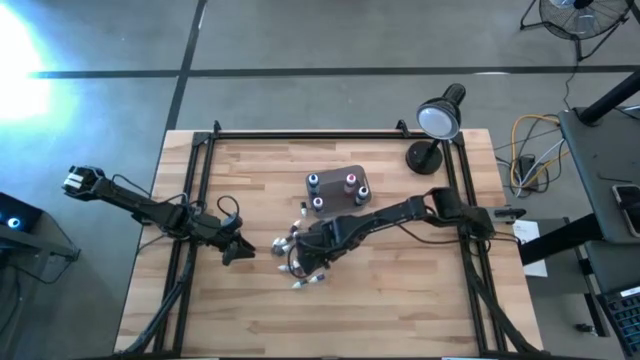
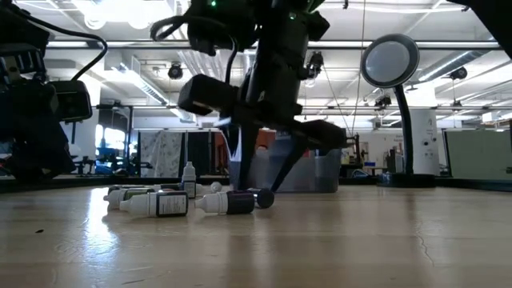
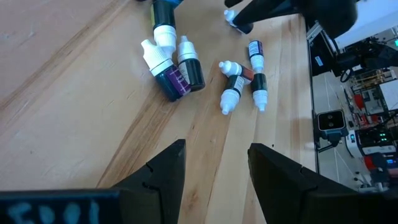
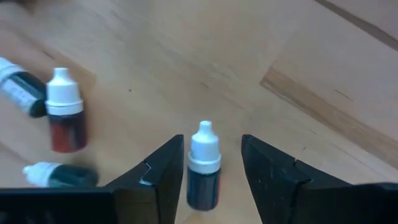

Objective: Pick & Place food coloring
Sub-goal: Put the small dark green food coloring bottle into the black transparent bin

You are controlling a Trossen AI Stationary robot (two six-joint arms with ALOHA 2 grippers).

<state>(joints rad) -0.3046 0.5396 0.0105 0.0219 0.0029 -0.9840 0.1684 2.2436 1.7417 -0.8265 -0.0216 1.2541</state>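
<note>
Right gripper (image 4: 210, 177) at frame centre of the high view, jaws narrow, straddling one dark bottle (image 4: 203, 168), not gripping; its long axis runs along the fingers (cap outward). Left gripper (image 3: 211, 168) waits left, jaws apart, empty

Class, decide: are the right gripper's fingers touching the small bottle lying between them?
Apart. The right wrist view shows bare wood on both sides of the bottle between the right gripper's fingers.

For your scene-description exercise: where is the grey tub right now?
In the high view, the grey tub sits behind the table's middle, left of the lamp, just beyond the scattered bottles.
</note>
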